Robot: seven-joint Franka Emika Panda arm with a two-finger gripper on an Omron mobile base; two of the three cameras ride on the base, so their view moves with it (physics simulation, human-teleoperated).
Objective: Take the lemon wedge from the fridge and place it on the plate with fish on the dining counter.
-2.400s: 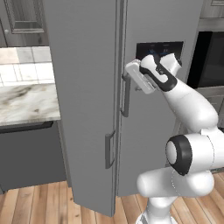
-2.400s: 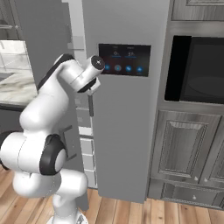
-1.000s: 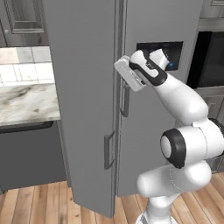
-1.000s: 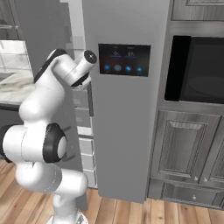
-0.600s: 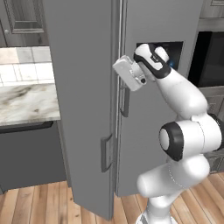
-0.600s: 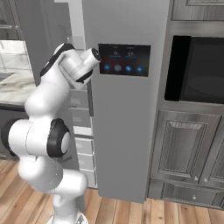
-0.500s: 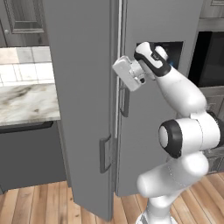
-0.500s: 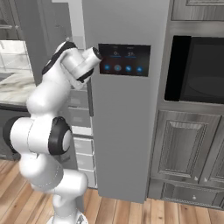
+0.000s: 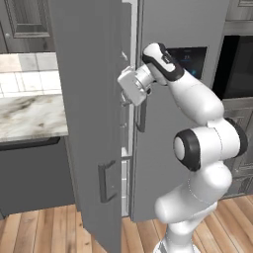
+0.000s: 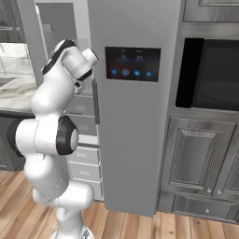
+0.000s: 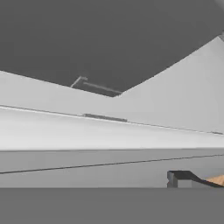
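The fridge (image 9: 89, 99) stood with its left door swung ajar. At three o'clock of that door's edge, the gripper (image 9: 126, 94) reached into the gap; how wide its claw stood I could not tell. The lemon wedge was hidden from me.

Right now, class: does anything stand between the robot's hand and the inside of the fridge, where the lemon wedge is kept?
Yes. The fridge's left door is only partly open, and the hand sits at the narrow gap beside its edge. The lemon wedge is not visible.
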